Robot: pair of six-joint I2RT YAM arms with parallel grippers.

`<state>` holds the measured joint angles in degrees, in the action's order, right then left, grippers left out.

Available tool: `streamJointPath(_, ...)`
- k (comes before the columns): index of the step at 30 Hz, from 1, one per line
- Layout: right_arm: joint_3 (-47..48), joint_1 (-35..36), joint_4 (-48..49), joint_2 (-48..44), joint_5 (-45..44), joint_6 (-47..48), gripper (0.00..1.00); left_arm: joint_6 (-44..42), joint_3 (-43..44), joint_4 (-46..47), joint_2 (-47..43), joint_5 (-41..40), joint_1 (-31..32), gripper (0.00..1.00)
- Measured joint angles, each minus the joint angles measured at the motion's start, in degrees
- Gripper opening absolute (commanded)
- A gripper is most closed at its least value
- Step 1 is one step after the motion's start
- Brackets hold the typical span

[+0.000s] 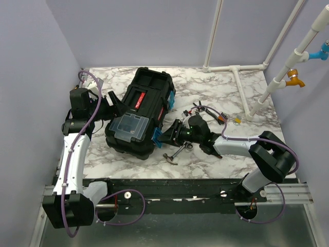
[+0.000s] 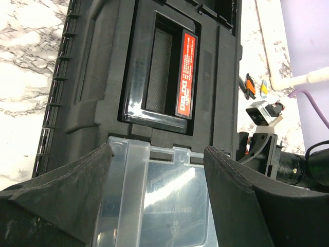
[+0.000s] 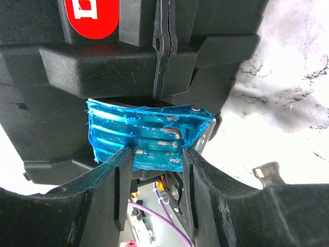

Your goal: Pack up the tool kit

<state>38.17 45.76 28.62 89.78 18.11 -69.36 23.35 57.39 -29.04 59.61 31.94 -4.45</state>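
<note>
right gripper (image 3: 157, 154) at the blue latch (image 3: 149, 128), left gripper (image 2: 158, 154) wide over the clear lid (image 2: 164, 206)

black fingers (image 3: 105, 180) of the right gripper fill the bottom of its wrist view. they are drawn about halfway in, and their tips overlap the lower edge of the blue latch. whether the pads press on it or only stand in front of it cannot be told. the latch hangs on the side wall of the toolbox (image 1: 146, 98), and its blue coating is scraped so that bare metal shows in spots. a red badge above it is cut off by the top of the frame. in the gap below the latch a purple cable (image 3: 159, 218) and some small parts show, too blurred to name. at the right, a metal head peeps over the finger, seemingly that of the hammer (image 1: 174, 153).

the left gripper's jaws stand wide and hold nothing, poised over the hinge end of the clear lid. the lid's near end runs out of the frame and under the fingers. beyond it lie the recessed handle and the red label plate (image 2: 186, 74), whose lettering runs sideways and is hard to read.

from above, the toolbox lies slanted on the marble desk (image 1: 216, 87), left of centre. the left gripper is at its left side and the right gripper at its near right corner. the hammer lies on the desk just near of the right gripper, partly under the arm. loose tools (image 1: 208, 112) with orange handles sit beyond that arm, tangled and partly hidden, so single ones cannot be made out. white pipes (image 1: 241, 77) run along the far right of the desk.
</note>
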Motion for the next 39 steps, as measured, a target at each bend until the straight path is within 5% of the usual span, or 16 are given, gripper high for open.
streamJointPath(4, 0.1, 0.0, 0.0, 0.0, 0.0, 0.4, 0.40, -0.5, 0.0, 1.1, 1.5, 0.7, 0.0, 0.76)
streamJointPath(14, 0.9, 0.0, -0.3, 0.2, 0.5, 1.3, 0.38, -1.1, -1.2, 3.7, 0.6, 1.8, -0.3, 0.78)
streamJointPath(21, 1.0, 0.0, 0.2, 0.7, 0.6, 1.6, 0.37, -0.5, 3.5, -3.7, -2.0, -5.6, -1.9, 0.78)
streamJointPath(26, 1.1, 0.0, 0.1, 0.7, 0.7, 1.9, 0.37, 2.7, 5.6, -3.7, -2.2, -12.5, -6.5, 0.59)
streamJointPath(33, 1.1, 0.0, 0.1, 0.7, 0.7, 2.2, 0.36, 5.4, 0.1, -1.8, 2.8, -14.0, -11.1, 0.00)
streamJointPath(39, 1.1, 0.0, 0.1, 0.6, 0.5, 2.4, 0.23, 6.7, -2.4, -1.8, 9.8, -11.5, -12.1, 0.00)
